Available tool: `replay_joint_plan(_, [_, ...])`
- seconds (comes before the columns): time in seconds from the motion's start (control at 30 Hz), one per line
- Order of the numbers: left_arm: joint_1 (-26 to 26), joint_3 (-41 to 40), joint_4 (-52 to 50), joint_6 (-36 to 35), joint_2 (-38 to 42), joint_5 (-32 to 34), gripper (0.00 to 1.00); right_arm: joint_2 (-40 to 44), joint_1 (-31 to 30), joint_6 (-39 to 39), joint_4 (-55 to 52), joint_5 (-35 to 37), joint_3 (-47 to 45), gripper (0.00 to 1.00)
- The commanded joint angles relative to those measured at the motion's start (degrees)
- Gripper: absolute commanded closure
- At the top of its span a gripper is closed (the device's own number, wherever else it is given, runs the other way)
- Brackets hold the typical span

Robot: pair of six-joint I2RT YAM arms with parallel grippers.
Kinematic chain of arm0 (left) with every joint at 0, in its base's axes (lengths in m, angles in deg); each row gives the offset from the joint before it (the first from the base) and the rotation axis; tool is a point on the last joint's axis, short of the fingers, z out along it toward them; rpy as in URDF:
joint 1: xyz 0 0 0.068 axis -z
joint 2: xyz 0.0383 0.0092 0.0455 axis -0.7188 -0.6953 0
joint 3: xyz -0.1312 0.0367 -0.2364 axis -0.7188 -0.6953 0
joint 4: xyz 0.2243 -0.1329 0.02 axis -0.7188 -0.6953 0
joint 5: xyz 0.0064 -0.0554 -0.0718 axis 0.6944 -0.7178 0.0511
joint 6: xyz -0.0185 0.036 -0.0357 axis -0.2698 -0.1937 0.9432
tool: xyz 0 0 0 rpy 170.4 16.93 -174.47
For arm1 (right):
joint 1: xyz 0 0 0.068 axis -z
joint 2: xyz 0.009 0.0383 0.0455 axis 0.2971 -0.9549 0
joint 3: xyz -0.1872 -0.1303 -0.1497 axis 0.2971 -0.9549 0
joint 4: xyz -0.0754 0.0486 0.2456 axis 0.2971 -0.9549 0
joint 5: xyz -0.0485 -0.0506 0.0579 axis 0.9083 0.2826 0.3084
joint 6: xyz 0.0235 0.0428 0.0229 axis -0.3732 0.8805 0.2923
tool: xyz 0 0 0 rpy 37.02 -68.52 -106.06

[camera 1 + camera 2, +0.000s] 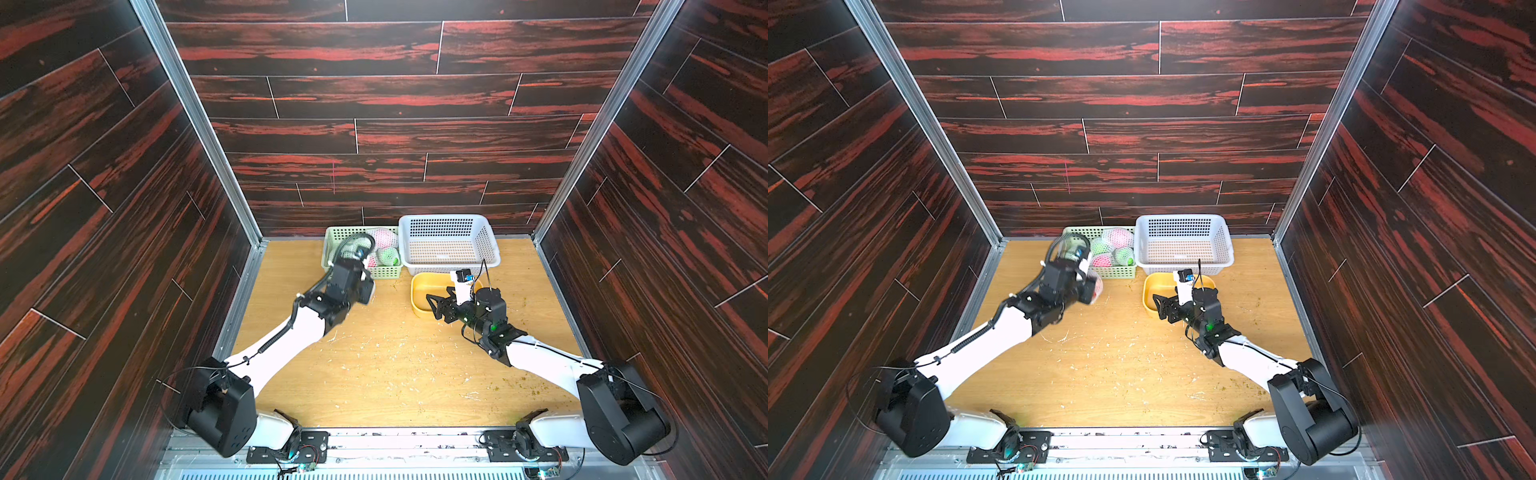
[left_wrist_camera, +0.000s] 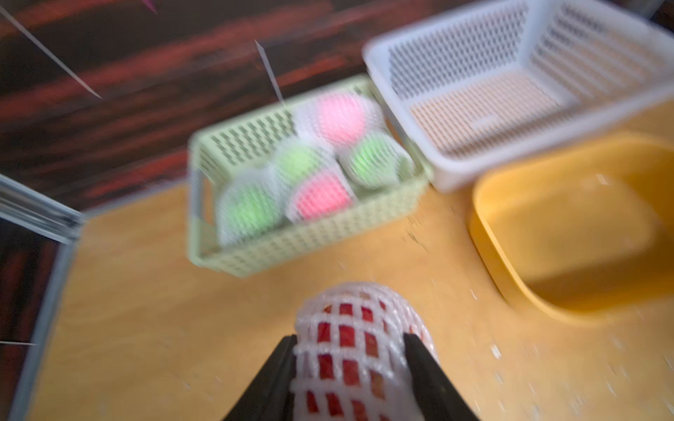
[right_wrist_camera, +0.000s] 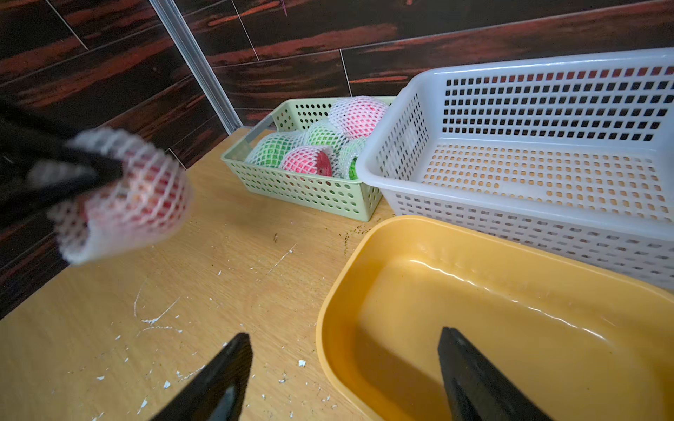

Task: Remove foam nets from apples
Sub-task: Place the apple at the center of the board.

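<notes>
My left claw [image 2: 350,337] grips a red apple [image 2: 344,333] in its foam net [image 3: 120,204] above the worktop [image 3: 219,291] near the green basket [image 3: 306,193], while my right claw [image 3: 344,332] hangs spread and empty by the yellow tub [image 3: 474,233], the apple to its left.

Left arm [image 1: 286,345] extended, left hand [image 2: 349,338] gripping, right arm [image 1: 540,357] bent, right hand [image 3: 345,332] spread wide

Clad in white shells with black joints on left arm [image 1: 286,347] and right arm [image 1: 540,359]. Carries black coiled cable [image 1: 274,338] left, thin wire [image 1: 484,270] and green light [image 1: 493,327] right. Tapers to black fingers [image 3: 219,379].
</notes>
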Motion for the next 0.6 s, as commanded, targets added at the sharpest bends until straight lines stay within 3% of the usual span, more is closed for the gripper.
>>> replay_joint_plan(0.0, [4.09,-9.50,8.97,2.95,2.62,-4.00,0.51,2.87,-0.29,-0.01,-1.64,0.17,0.80,0.16])
replay_joint_plan(0.17, [9.17,-20.53,25.10,3.63,0.30,-3.05,0.51,3.29,-0.29,2.45,-2.73,-2.47,0.03,0.16])
replay_joint_plan(0.33, [10.27,-24.40,33.90,4.39,-3.85,-7.58,0.52,3.46,-0.38,3.15,-4.81,-3.22,-0.33,0.16])
replay_joint_plan(0.57, [10.39,-27.88,27.40,3.68,8.53,-6.00,0.32,4.58,-1.03,3.04,-8.34,-7.13,0.47,0.16])
